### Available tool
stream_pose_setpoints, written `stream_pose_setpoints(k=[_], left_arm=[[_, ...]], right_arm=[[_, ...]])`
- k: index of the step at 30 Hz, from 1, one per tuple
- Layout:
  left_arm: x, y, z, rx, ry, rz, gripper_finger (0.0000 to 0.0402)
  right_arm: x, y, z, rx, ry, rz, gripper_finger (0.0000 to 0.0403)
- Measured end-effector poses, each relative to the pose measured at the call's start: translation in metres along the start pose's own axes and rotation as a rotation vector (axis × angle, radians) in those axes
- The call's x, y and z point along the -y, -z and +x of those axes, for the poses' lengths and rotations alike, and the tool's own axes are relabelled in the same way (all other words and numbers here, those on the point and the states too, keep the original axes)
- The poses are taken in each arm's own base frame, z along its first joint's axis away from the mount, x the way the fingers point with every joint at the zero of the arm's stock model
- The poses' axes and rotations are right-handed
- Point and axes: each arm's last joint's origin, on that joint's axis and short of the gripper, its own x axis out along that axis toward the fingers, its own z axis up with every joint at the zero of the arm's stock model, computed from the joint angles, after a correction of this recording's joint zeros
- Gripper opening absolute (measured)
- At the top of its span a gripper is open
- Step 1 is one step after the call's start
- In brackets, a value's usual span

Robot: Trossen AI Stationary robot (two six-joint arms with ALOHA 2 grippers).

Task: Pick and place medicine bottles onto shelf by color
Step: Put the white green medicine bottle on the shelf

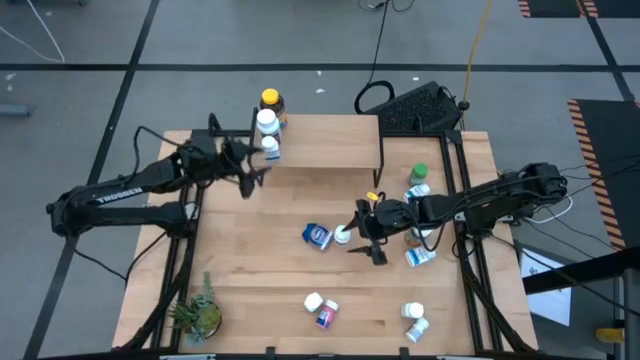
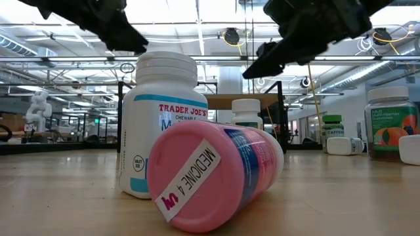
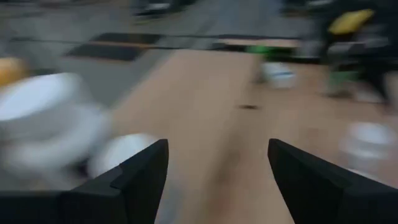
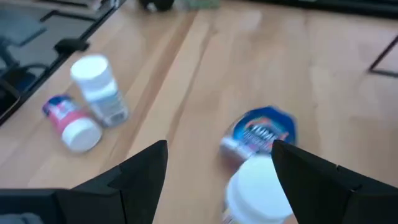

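The shelf (image 1: 330,140) stands at the table's far middle. An amber yellow-capped bottle (image 1: 270,100) and two white bottles (image 1: 267,123) stand at its left end. My left gripper (image 1: 255,178) is open and empty just near of them; they show blurred in the left wrist view (image 3: 37,118). My right gripper (image 1: 358,235) is open over the table's middle. Its fingers are above and just right of a white-capped bottle (image 4: 256,186). A blue bottle (image 4: 264,130) lies on its side just beyond.
A pink-labelled bottle (image 2: 210,177) lies on its side beside an upright white one (image 2: 161,124) near the front edge. A green-capped bottle (image 1: 418,175) and several white bottles (image 1: 420,255) stand at the right. A potted plant (image 1: 197,315) is at the front left corner.
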Motion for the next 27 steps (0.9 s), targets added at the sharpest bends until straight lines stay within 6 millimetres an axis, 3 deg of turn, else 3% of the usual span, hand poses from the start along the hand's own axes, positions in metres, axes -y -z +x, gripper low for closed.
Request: stream_pose_setpoints(k=[4, 11, 16, 19, 27], left_arm=[[0.029, 0.005, 0.008, 0.04, 0.143, -0.003, 0.0278], [0.079, 0.037, 0.031, 0.141, 0.278, 0.023, 0.0278], [0.098, 0.044, 0.044, 0.197, 0.338, 0.063, 0.0278], [0.108, 0.049, 0.055, 0.18, 0.374, 0.099, 0.0278], [0.135, 0.054, 0.092, 0.167, 0.408, 0.139, 0.0282]], right_arm=[[-0.005, 0.006, 0.001, 0.011, 0.056, -0.014, 0.0281], [-0.006, 0.012, 0.001, 0.047, 0.124, 0.079, 0.0281], [-0.013, 0.03, 0.006, 0.068, 0.231, 0.117, 0.0281], [-0.015, 0.031, 0.008, 0.078, 0.307, 0.074, 0.0281], [-0.016, 0.029, 0.005, 0.08, 0.308, 0.025, 0.0281]])
